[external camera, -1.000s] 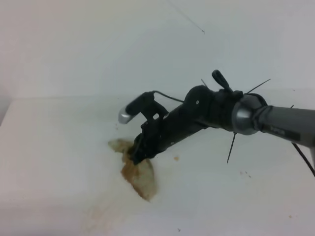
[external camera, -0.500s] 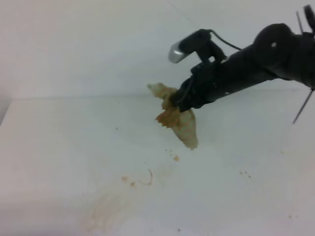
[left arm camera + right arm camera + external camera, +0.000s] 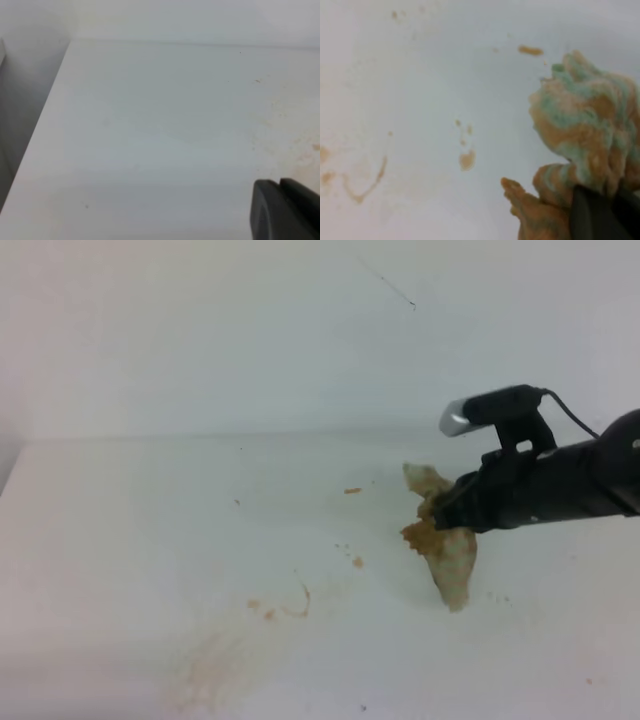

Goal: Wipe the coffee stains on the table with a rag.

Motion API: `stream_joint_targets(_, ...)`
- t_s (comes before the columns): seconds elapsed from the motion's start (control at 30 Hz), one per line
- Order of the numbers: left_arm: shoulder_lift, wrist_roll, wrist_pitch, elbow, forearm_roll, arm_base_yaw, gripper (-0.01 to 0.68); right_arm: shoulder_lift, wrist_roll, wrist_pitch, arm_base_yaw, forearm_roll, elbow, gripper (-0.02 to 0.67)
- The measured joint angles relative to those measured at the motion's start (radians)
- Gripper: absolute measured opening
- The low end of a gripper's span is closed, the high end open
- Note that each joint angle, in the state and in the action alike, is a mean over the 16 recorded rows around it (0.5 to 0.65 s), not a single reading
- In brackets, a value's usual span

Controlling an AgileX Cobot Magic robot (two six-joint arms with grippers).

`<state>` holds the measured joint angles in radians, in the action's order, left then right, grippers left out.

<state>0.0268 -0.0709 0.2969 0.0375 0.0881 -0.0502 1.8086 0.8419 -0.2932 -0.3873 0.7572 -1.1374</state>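
My right gripper (image 3: 450, 514) is shut on the rag (image 3: 443, 548), a crumpled beige cloth with brown blotches that hangs from the jaws over the right part of the white table (image 3: 120, 540). Whether its lower tip touches the surface is unclear. In the right wrist view the rag (image 3: 585, 125) fills the right side above the dark fingertips (image 3: 592, 220). What shows of the coffee stains is a faint tan smear (image 3: 212, 665), a thin curved line (image 3: 300, 604) and small brown specks (image 3: 357, 562), mostly left of the rag. The left gripper (image 3: 286, 212) shows only as a dark corner.
Another small brown speck (image 3: 352, 490) lies further back, left of the rag. The table's left edge (image 3: 42, 120) drops off beside a grey wall. Faint tan speckles (image 3: 300, 150) mark the surface in the left wrist view.
A second ago the rag was pressed on the brown blotch left of centre. The right arm lifted it, then carried it right and back down. Brown spots and a curved line still show where the blotch was.
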Motion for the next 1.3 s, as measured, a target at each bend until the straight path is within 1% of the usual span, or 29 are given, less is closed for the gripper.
stream_joint_targets(0.17,0.0,0.0,0.0,0.0,0.0,0.0,0.001,0.005,0.002,0.068,0.002,0.036,0.066,0.041)
stream_joint_targets(0.27,0.0,0.0,0.0,0.0,0.0,0.0,0.001,0.011,0.007,0.089,0.002,0.046,0.08,0.071)
stream_joint_targets(0.37,0.0,0.0,0.0,0.0,0.0,0.0,0.001,0.016,0.011,0.094,0.002,0.049,0.08,0.128)
stream_joint_targets(0.67,0.0,0.0,0.0,0.0,0.0,0.0,0.001,-0.029,0.019,0.067,0.003,0.051,0.058,0.344)
stream_joint_targets(0.77,0.0,0.0,0.0,0.0,0.0,0.0,0.001,-0.076,0.02,0.046,0.003,0.048,0.053,0.381)
stream_joint_targets(0.83,0.0,0.0,0.0,0.0,0.0,0.0,0.001,-0.119,0.02,0.03,0.003,0.042,0.052,0.373)
stream_joint_targets(0.9,0.0,0.0,0.0,0.0,0.0,0.0,0.001,-0.17,0.019,0.012,0.003,0.029,0.052,0.343)
stream_joint_targets(1.1,0.0,0.0,0.0,0.0,0.0,0.0,0.001,-0.36,-0.021,-0.055,0.003,-0.059,0.053,0.193)
stream_joint_targets(1.2,0.0,0.0,0.0,0.0,0.0,0.0,0.001,-0.468,-0.08,-0.088,0.003,-0.146,0.063,0.115)
stream_joint_targets(1.3,0.0,0.0,0.0,0.0,0.0,0.0,0.001,-0.58,-0.171,-0.109,0.003,-0.264,0.09,0.051)
